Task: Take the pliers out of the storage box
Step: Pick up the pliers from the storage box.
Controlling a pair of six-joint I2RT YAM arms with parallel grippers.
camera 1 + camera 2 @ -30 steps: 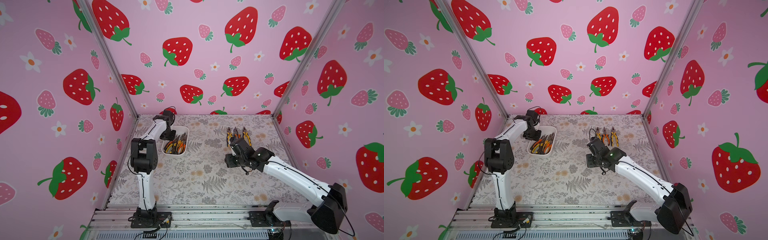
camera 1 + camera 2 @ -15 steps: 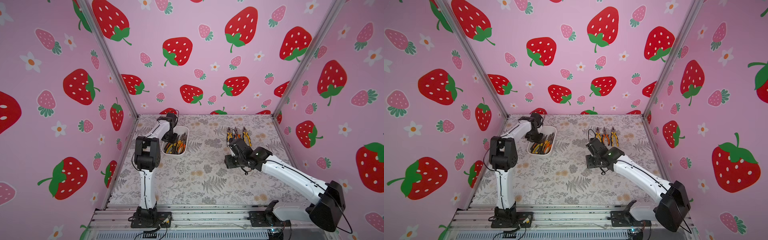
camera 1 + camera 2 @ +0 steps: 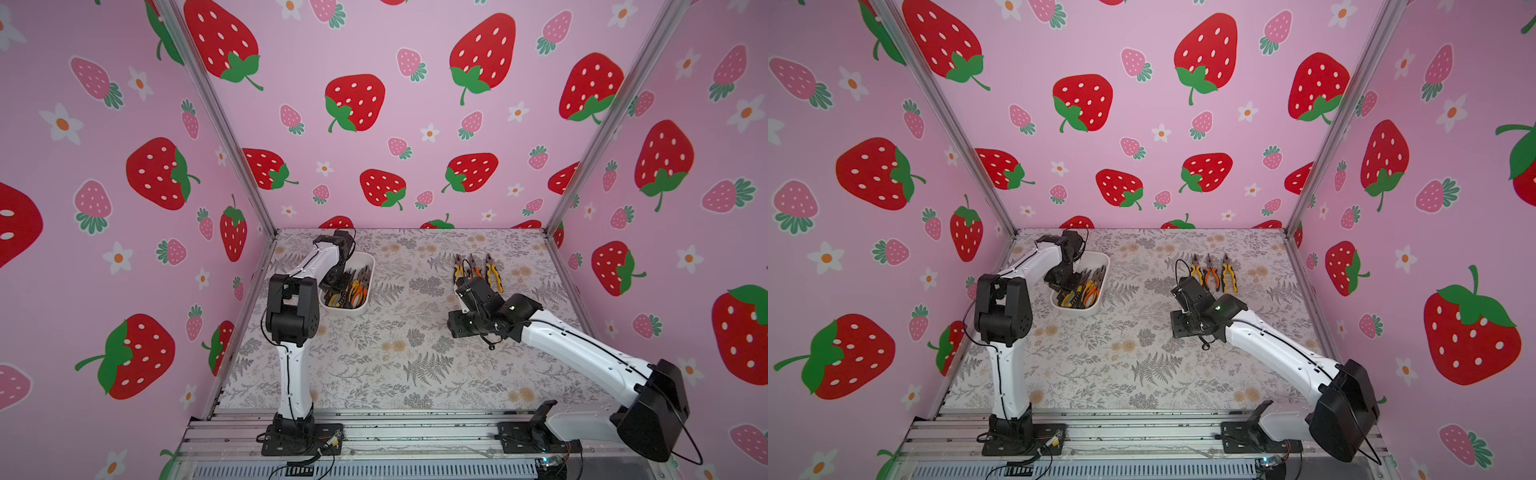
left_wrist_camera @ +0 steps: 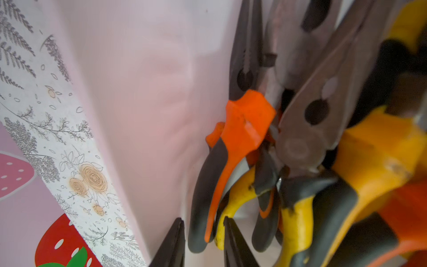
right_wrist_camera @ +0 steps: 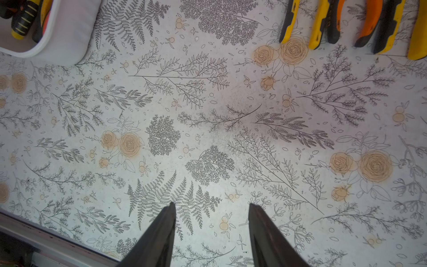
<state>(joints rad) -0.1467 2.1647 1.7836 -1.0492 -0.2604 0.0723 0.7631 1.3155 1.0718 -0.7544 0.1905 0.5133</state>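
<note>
Left gripper [image 4: 202, 219] inside box [image 3: 350, 311], three pliers [image 3: 475, 267] outside

Both top views look from high above the near edge of the table [image 3: 374, 365] toward its far edge, sharing nearly the whole scene. The left wrist view sits close inside the storage box [image 4: 138, 104], against the pliers [image 4: 245, 124]; the right wrist view faces the table from higher, catching the box's corner

Bright even light, blurred left-wrist close-up
</note>
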